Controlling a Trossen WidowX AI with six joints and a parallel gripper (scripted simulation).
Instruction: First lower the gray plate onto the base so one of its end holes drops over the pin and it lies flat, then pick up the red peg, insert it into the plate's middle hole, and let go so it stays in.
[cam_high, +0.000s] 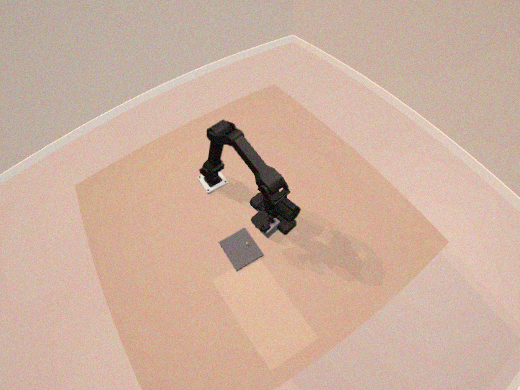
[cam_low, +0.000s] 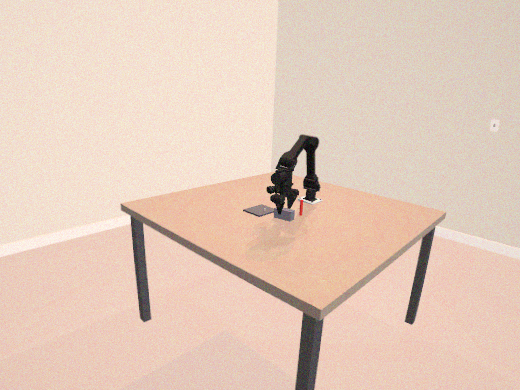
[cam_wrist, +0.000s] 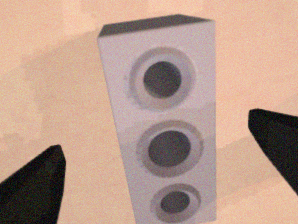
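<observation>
The gray plate (cam_high: 270, 231) (cam_low: 284, 215) (cam_wrist: 206, 112), a block with three holes in a row, rests on the table beside the base. My gripper (cam_high: 274, 226) (cam_low: 285, 210) (cam_wrist: 158, 135) is open and empty, low over the plate, with one finger to each side of it in the wrist view. The dark square base (cam_high: 235, 255) (cam_low: 255, 211) lies flat, with its small pin (cam_high: 247, 244) standing up bare. The red peg (cam_low: 301, 207) stands upright on the table on the plate's other side; it is hidden in the top view and out of the wrist view.
The tabletop (cam_high: 165, 240) (cam_low: 350, 240) carries everything. The arm's white mounting plate (cam_high: 218, 186) (cam_low: 316, 201) is behind the plate and peg. The arm arches over from it, and its shadow falls across the table.
</observation>
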